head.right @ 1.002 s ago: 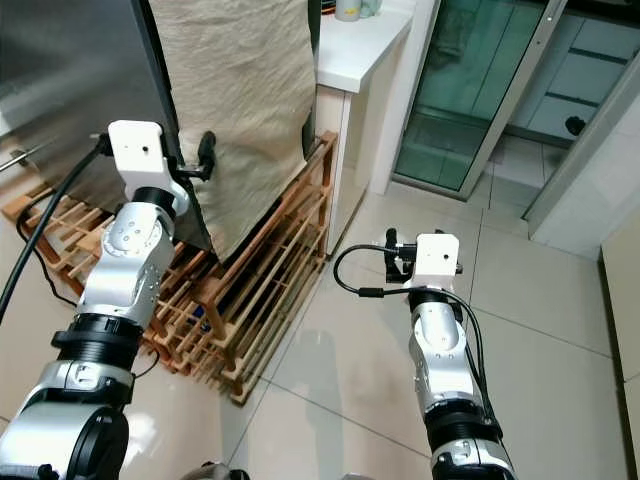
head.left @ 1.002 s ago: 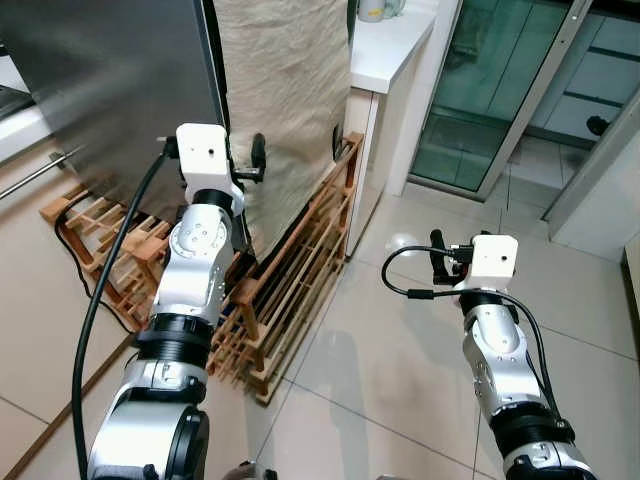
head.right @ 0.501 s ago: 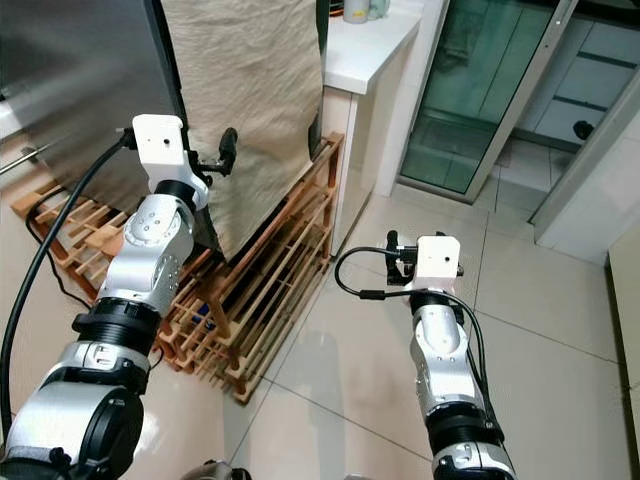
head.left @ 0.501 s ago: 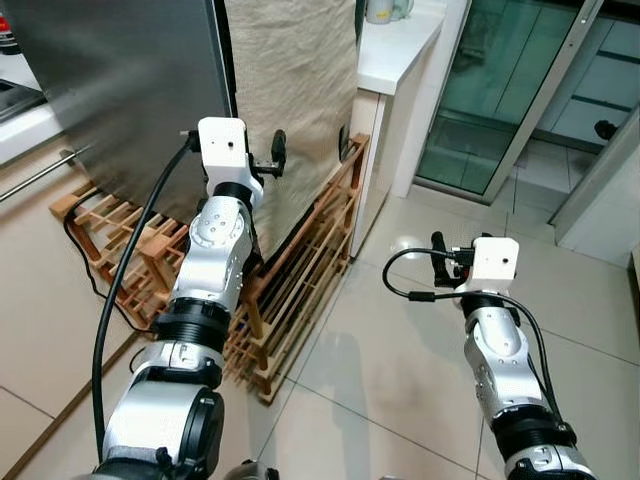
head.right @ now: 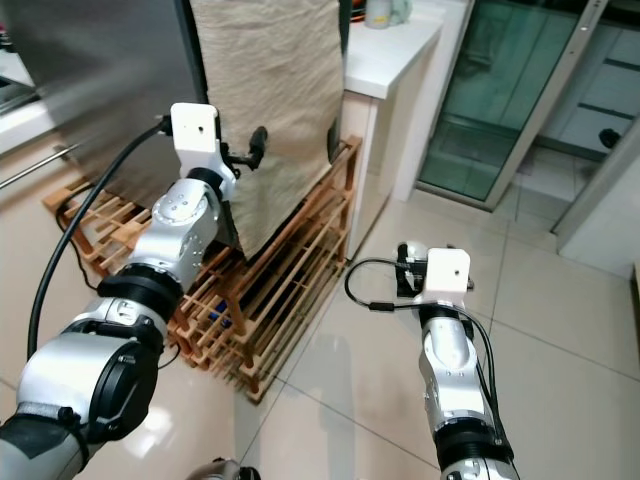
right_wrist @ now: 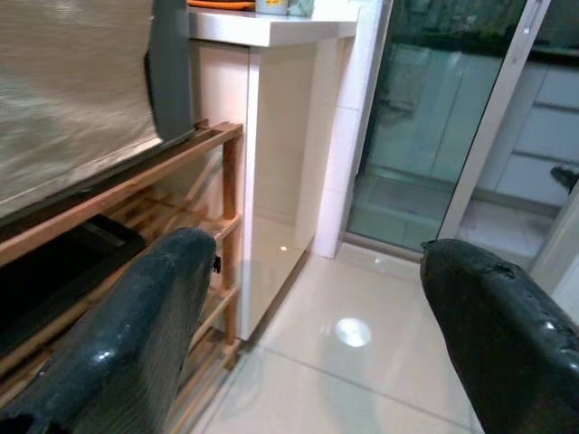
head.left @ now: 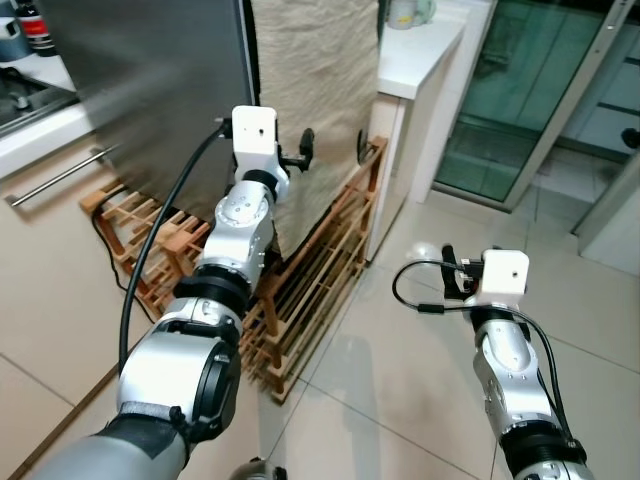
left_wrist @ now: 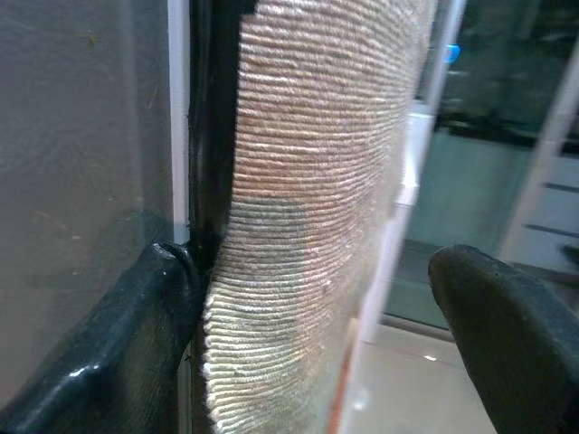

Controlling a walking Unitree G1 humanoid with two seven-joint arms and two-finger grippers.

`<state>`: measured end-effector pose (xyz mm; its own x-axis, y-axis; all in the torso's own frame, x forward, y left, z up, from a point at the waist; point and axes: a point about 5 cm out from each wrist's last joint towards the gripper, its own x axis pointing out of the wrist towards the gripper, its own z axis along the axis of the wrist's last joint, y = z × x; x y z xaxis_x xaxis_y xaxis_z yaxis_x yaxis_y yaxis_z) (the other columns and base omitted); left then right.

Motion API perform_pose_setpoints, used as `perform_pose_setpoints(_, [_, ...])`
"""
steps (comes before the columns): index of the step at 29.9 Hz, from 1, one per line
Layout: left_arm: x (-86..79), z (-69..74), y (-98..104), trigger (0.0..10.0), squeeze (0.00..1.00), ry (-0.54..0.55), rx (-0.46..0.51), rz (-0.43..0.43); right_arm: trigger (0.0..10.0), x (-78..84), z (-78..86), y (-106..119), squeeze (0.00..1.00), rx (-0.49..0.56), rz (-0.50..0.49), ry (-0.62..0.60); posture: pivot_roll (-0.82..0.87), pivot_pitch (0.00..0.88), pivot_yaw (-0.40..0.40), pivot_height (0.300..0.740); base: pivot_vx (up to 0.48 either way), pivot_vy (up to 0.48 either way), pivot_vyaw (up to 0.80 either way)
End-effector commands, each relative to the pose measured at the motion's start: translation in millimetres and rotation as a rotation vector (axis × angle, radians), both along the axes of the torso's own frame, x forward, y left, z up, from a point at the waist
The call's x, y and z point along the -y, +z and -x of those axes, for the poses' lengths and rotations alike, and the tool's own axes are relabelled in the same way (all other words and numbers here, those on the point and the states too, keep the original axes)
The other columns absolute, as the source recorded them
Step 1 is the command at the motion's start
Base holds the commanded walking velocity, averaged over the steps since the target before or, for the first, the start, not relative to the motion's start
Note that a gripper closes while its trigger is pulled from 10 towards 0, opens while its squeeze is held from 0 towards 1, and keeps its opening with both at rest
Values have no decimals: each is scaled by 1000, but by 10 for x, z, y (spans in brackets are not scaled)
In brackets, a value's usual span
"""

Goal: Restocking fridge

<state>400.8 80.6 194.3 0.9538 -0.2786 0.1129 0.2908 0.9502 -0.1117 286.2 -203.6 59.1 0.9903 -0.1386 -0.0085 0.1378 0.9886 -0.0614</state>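
Steel-grey fridge door is met at its edge by the left gripper, fingers spread around the hanging cloth. The right gripper is held apart above the floor tiles.

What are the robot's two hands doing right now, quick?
Left gripper: open, fingers straddling the beige cloth at the fridge door edge.
Right gripper: open, holding nothing.

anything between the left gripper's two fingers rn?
Yes. The left wrist view shows the beige cloth hanging between the left gripper's open fingers, one finger at the fridge door edge. The eye views agree.
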Motion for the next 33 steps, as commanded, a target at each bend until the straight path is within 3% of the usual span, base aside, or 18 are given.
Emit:
perform_pose_setpoints(1, [535,87,197,10000,0,-285,65,16,10000,-12,10,41,0,18,-11,-5,-211,0,70,740,0,0,0])
perform_pose_setpoints(4, [689,127,254,10000,0,-384,76,37,10000,-21,49,26,0,13,-12,4,-226,0,82,740,0,0,0])
perform_pose_setpoints(5, [849,178,317,10000,0,-468,86,76,10000,-25,97,1,0,2,-15,14,-240,0,91,740,0,0,0])
perform_pose_setpoints(6, [1123,289,392,10000,0,-586,84,155,10000,-19,160,-45,0,-20,-19,18,-247,0,90,740,0,0,0])
perform_pose_setpoints(8, [1616,593,472,10000,0,-807,103,220,10000,-5,238,-110,0,-50,-16,20,-262,0,92,740,0,0,0])
perform_pose_setpoints(9, [1752,705,489,10000,0,-866,115,237,10000,1,245,-122,0,-56,-14,20,-275,0,101,740,0,0,0])
perform_pose_setpoints(13, [1816,781,505,10000,0,-905,125,288,10000,3,230,-89,0,-51,1,23,-282,0,103,740,0,0,0])
perform_pose_setpoints(14, [1763,759,498,10000,0,-899,129,299,10000,1,224,-75,0,-47,1,23,-276,0,93,740,0,0,0])
perform_pose_setpoints(18, [1221,548,353,10000,0,-779,170,259,10000,-38,236,-64,0,-57,11,58,-237,0,59,740,0,0,0])
perform_pose_setpoints(19, [1221,548,353,10000,0,-779,170,259,10000,-38,236,-64,0,-57,11,58,-237,0,59,740,0,0,0])
perform_pose_setpoints(20, [835,445,248,10000,0,-689,172,231,10000,-53,247,-73,0,-68,9,71,-221,0,49,740,0,0,0])
perform_pose_setpoints(23, [272,361,123,10000,0,-534,168,185,10000,-79,233,-83,0,-78,10,97,-190,0,34,740,0,0,0])
perform_pose_setpoints(26, [-121,363,77,10000,0,-429,164,163,10000,-115,192,-68,0,-77,7,125,-162,0,19,740,0,0,0])
perform_pose_setpoints(27, [-423,416,72,10000,0,-368,170,151,10000,-172,129,-39,0,-73,-15,156,-144,0,8,740,0,0,0])
perform_pose_setpoints(28, [-423,416,72,10000,0,-368,170,151,10000,-172,129,-39,0,-73,-15,156,-144,0,8,740,0,0,0])
perform_pose_setpoints(30, [-710,524,71,10000,0,-324,174,110,10000,-324,19,-3,0,-90,-100,232,-111,0,-9,740,0,0,0])
perform_pose_setpoints(31, [-710,524,71,10000,0,-324,174,110,10000,-324,19,-3,0,-90,-100,232,-111,0,-9,740,0,0,0])
perform_pose_setpoints(33, [-864,589,57,10000,0,-287,170,68,10000,-481,-75,16,0,-123,-201,313,-97,0,-19,740,0,0,0])
